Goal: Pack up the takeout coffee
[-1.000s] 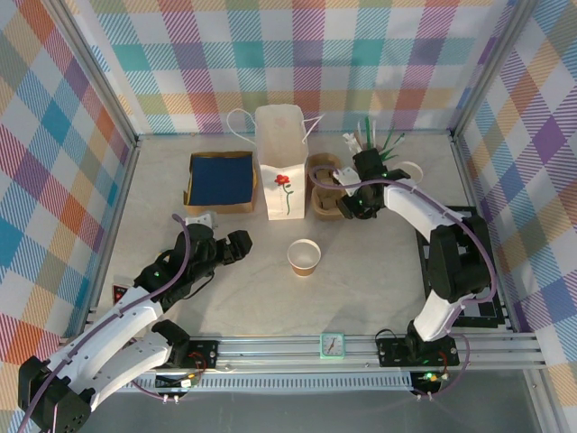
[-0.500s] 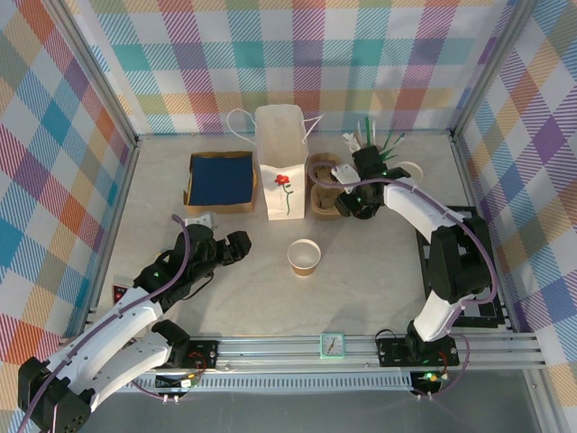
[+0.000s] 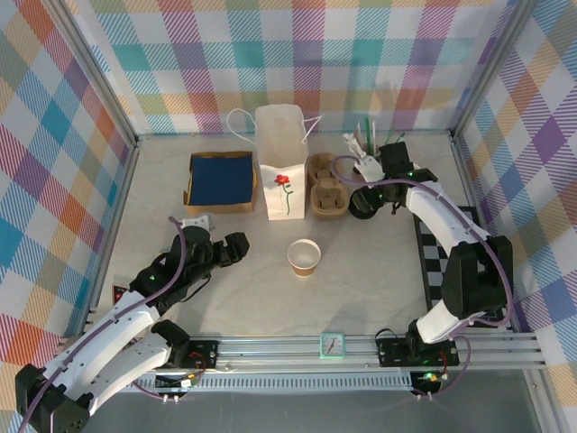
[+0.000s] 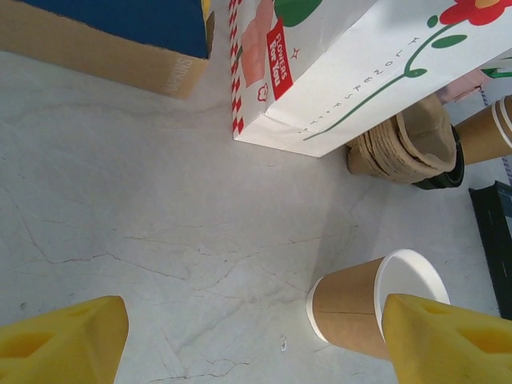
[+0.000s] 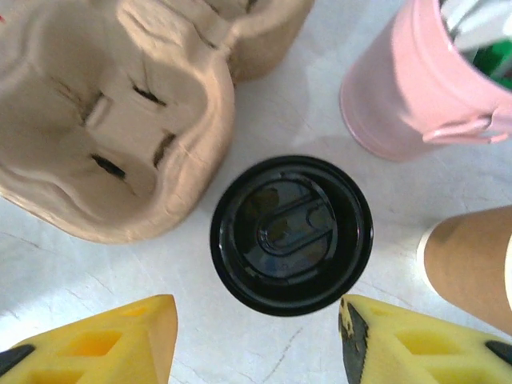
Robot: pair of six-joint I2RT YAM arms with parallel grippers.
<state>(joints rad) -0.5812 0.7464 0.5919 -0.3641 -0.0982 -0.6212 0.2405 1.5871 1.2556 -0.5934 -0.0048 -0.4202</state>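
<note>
Right pincer (image 5: 258,328) wider apart than before, arm (image 3: 433,212) farther right, off the cardboard tray (image 5: 120,120), above the loose black lid

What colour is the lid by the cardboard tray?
The lid is glossy black, clearest in the right wrist view.

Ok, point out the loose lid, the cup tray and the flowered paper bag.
loose lid: right wrist view, centre of the black disc.
cup tray (image 5: 120,136): right wrist view, inside one moulded well.
paper bag (image 3: 281,180): top view, white front face at the rose.
</note>
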